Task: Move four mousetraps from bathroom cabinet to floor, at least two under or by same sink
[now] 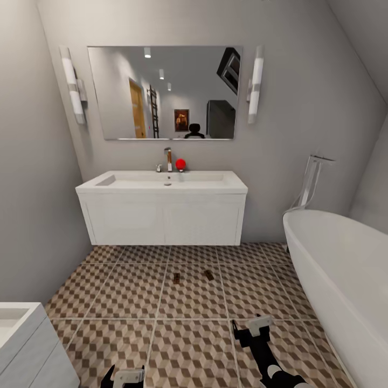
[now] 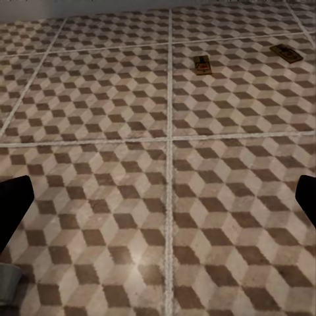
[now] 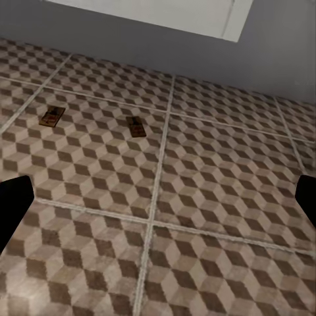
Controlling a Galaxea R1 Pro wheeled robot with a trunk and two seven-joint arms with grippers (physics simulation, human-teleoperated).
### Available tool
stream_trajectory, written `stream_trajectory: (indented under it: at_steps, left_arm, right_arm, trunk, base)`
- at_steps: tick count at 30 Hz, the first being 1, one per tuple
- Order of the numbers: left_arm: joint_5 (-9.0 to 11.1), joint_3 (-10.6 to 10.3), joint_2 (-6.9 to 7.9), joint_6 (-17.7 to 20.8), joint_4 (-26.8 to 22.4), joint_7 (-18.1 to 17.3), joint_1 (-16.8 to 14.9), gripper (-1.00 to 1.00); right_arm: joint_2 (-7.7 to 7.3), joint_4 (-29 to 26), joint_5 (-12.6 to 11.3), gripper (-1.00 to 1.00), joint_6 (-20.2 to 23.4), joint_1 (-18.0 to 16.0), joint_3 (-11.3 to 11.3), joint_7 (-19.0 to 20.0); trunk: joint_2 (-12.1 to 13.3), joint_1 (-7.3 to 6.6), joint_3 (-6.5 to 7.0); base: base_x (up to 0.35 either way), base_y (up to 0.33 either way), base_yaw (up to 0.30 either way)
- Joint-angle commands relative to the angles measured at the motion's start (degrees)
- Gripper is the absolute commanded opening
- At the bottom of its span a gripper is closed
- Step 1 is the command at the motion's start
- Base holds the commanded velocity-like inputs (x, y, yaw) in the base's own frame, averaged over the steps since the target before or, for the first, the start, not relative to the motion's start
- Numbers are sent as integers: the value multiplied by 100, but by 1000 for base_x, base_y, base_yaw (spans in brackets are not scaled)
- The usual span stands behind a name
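- Grey-walled bathroom, with a floor point(image 1: 188, 302) of large square tiles printed in brown, beige and white cubes.
- Long white rectangular wall-hung sink point(image 1: 164, 183) stands against the far wall, with a chrome tap point(image 1: 168, 160) and a small red ball point(image 1: 180, 164) on its back rim, and a wide mirror point(image 1: 164, 92) above it.
- Two small flat brown wooden mousetraps point(image 1: 176, 278) point(image 1: 208, 275) lie on the floor just in front of the sink, near each other but apart.
- White oval bathtub point(image 1: 345, 280) sits to the sink's right.
- Left claw point(image 2: 158, 204) hangs over bare tiles, its dark fingers point(image 2: 12, 207) spread wide, holding nothing.
- Right claw point(image 3: 158, 204) is likewise spread and empty, the mousetraps between it and the sink.
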Motion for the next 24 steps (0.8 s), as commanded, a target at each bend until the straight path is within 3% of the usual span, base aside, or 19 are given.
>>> stream_trajectory:
  at_steps: [1, 24]
  left_arm:
    - [38, -49, -4, -31, 23, 13, -9, 100]
    - [38, -44, -4, -30, 23, 11, -9, 100]
  right_arm:
    - [0, 6, 36, 100, -5, -4, 35, -60]
    - [6, 6, 36, 100, -5, -4, 39, -59]
  trunk:
    - [39, -23, 13]
    - [961, -529, 425]
  base:
    - [0, 0, 0]
    - [0, 0, 0]
